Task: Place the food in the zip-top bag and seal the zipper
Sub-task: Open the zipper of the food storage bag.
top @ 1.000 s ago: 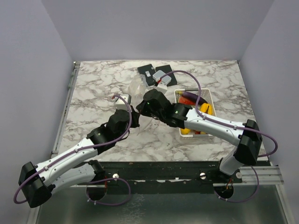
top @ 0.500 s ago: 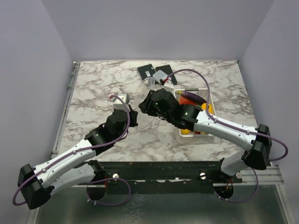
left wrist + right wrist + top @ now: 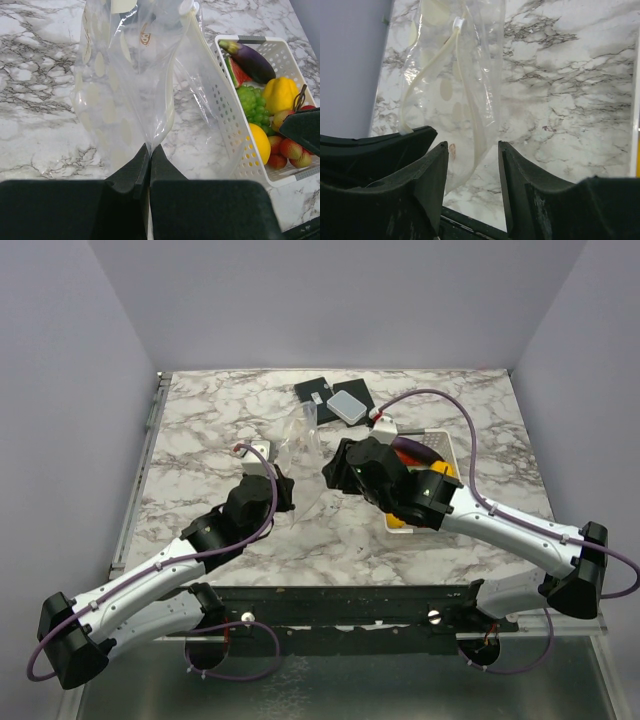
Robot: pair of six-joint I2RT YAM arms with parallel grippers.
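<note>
left gripper (image 3: 149, 152) pinched fully together on the zipper edge of the zip-top bag (image 3: 125, 75), clear dotted plastic held upright above the marble table (image 3: 35, 100). seen from above, bag standing between the two wrists near the table's middle, just left of the white basket (image 3: 282, 41).

right gripper (image 3: 472, 150) parted to a moderate gap, gripping nothing – bag film hanging just ahead of the gap, contact with either finger not visible.

zipper (image 3: 458, 23) marked by a white slider tab high on the bag, pale strip curving down the left side; mouth open or sealed – cannot tell.

all food lying in the basket: eggplant (image 3: 250, 60) at the far end, watermelon slice (image 3: 238, 75) beside it, green grapes (image 3: 252, 105) in the middle, a lumpy yellow piece (image 3: 280, 92) to their right, lemon (image 3: 260, 142) against the left wall, small red fruits (image 3: 287, 150) at the near end.

beyond the bag, a grey box (image 3: 347, 405) resting on dark pads (image 3: 318, 393) at the far side of the table.
</note>
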